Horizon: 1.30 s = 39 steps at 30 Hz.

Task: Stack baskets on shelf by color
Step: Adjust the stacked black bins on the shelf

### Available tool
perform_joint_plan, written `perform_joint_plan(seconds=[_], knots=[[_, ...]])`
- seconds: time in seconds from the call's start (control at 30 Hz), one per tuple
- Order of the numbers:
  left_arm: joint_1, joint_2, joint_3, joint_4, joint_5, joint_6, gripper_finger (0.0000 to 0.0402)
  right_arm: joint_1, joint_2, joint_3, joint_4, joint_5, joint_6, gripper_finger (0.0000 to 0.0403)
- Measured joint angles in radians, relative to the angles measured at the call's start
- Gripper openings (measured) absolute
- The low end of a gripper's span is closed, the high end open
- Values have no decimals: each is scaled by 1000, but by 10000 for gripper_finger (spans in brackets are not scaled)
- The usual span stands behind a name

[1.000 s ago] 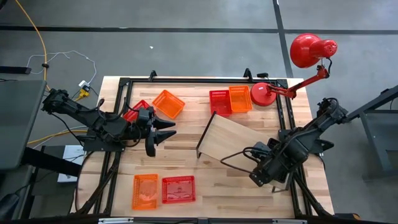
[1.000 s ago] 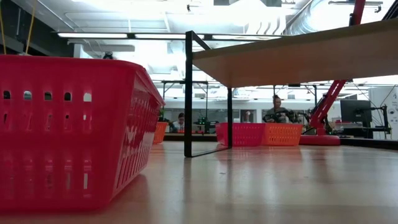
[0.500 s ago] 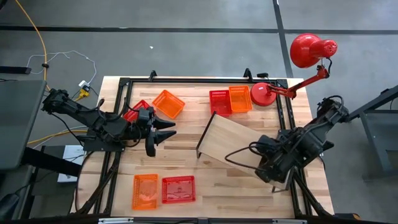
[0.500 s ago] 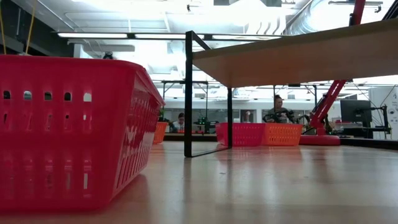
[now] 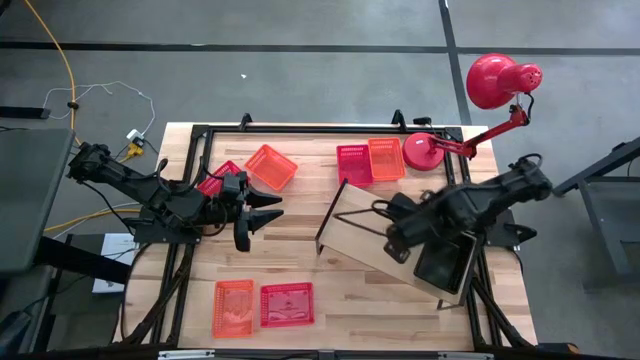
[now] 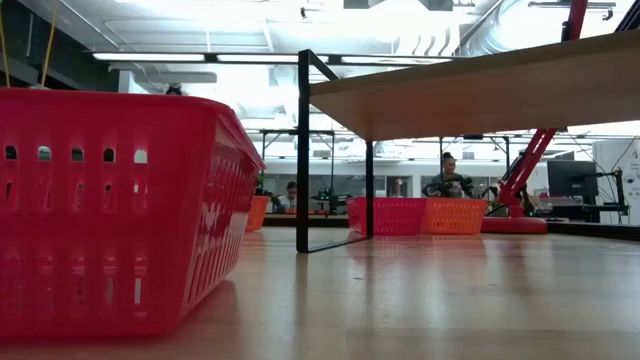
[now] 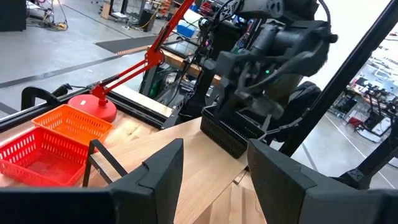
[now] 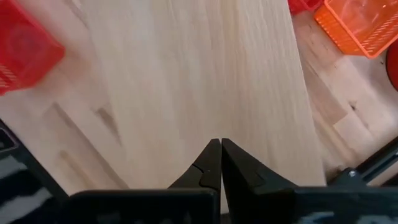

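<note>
A robotics lab or workshop: rows of ceiling strip lights (image 6: 200,57), more benches with seated people (image 6: 445,175), bare concrete floor (image 5: 300,80).

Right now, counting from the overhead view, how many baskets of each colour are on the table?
orange baskets: 3
red baskets: 3 (one partly hidden under the left arm)
black basket: 1 (by the right arm)
Total: 7
</note>
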<state>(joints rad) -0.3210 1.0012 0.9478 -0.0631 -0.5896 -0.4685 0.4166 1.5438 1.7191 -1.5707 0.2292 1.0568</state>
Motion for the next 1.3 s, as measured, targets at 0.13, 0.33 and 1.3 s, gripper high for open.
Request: perform_joint_plan(seconds=[0.13, 0.33, 1.3], knots=[[0, 0, 0, 2, 0, -4, 165, -53, 21, 0, 0, -32, -100, 0], [0, 0, 0, 3, 1, -26, 165, -67, 21, -1, 0, -49, -238, 0], [0, 0, 0, 8, -1, -26, 165, 16, -132, -308, 61, -238, -181, 0]])
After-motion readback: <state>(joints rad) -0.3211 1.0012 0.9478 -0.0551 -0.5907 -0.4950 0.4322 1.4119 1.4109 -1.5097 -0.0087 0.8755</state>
